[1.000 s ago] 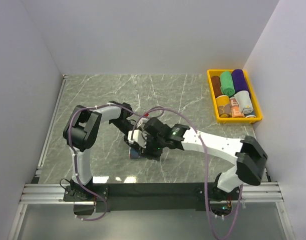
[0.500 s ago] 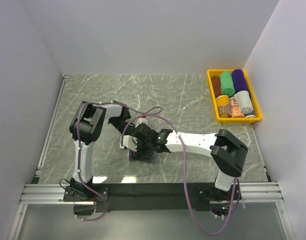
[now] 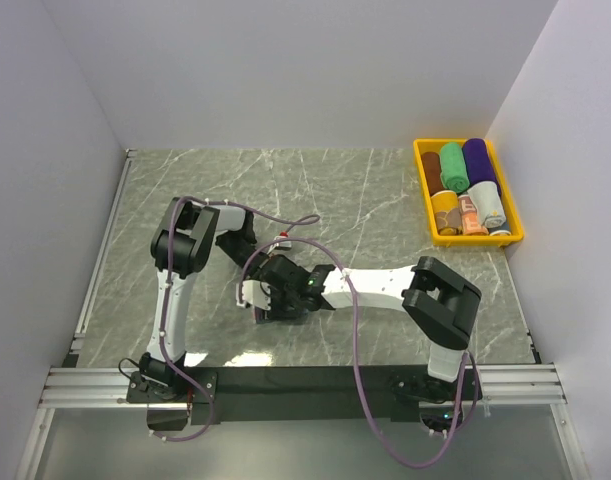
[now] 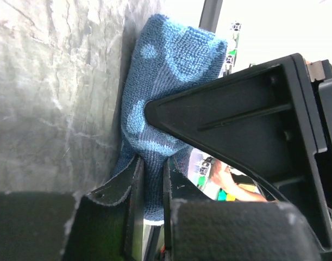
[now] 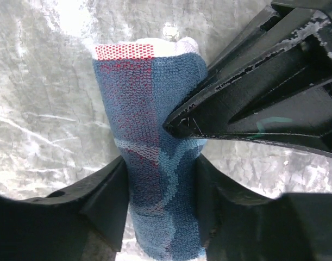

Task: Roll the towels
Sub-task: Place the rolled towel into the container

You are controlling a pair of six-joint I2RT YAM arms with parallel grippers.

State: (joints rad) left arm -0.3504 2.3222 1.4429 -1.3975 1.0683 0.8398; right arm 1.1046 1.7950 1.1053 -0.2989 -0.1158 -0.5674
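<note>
A blue towel with paler print (image 5: 149,136) lies rolled into a short cylinder on the marble table, its red-and-white tag end farthest from the right wrist camera. My right gripper (image 5: 160,163) straddles the roll, and both fingers press its sides. My left gripper (image 4: 151,174) is shut on a fold of the same towel (image 4: 171,60), pinched thin between its pads. The two grippers meet left of the table's middle (image 3: 273,295), the left one's finger (image 5: 252,98) lying against the roll. More towels sit as rolls in the bin: green (image 3: 451,165), purple (image 3: 476,158), brown (image 3: 431,168).
A yellow plastic bin (image 3: 419,185) stands at the far right against the wall, packed with rolled towels. White walls close the table in on the left, back and right. Purple cables loop over both arms. A black rail runs along the near edge (image 3: 305,380).
The right arm has drawn its elbow in and slid its gripper a little left over the roll. Its jaws widened, then narrowed onto the towel. The left gripper kept its pinch.
</note>
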